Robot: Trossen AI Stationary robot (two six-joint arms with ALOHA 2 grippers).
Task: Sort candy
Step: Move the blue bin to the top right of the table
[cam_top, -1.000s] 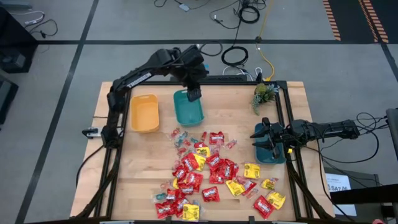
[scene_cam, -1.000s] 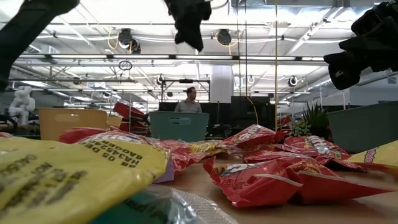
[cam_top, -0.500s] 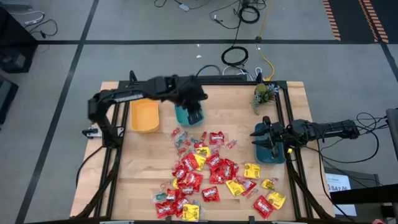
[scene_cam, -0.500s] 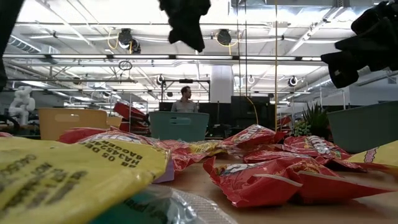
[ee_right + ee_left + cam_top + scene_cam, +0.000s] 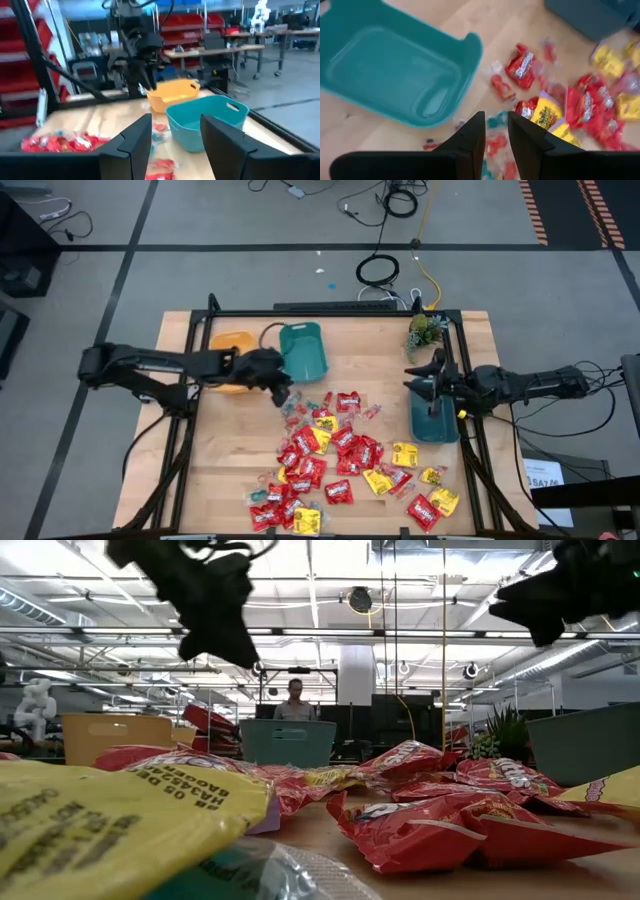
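1. High view: a pale wooden table [image 5: 230, 460] on grey flooring; the candy [image 5: 340, 460], red and yellow packets with smaller clear-wrapped pieces, lies scattered over the table's middle and near side; a yellow bin [image 5: 228, 343] and a teal bin [image 5: 305, 350] stand at the far side, a darker teal bin [image 5: 432, 420] at the right edge, a small green plant [image 5: 425, 330] in the far right corner; the left gripper [image 5: 282, 392] hangs beside the teal bin; the right gripper [image 5: 428, 383] hangs over the darker bin.
2. Low view: candy fills the foreground; behind, a hall with ceiling lights and a person [image 5: 295, 705].
3. Left wrist view: fingers [image 5: 472, 137] narrowly apart, holding nothing, above small wrapped pieces.
4. Right wrist view: fingers [image 5: 137, 135] apart, empty; red shelving [image 5: 190, 25] beyond.
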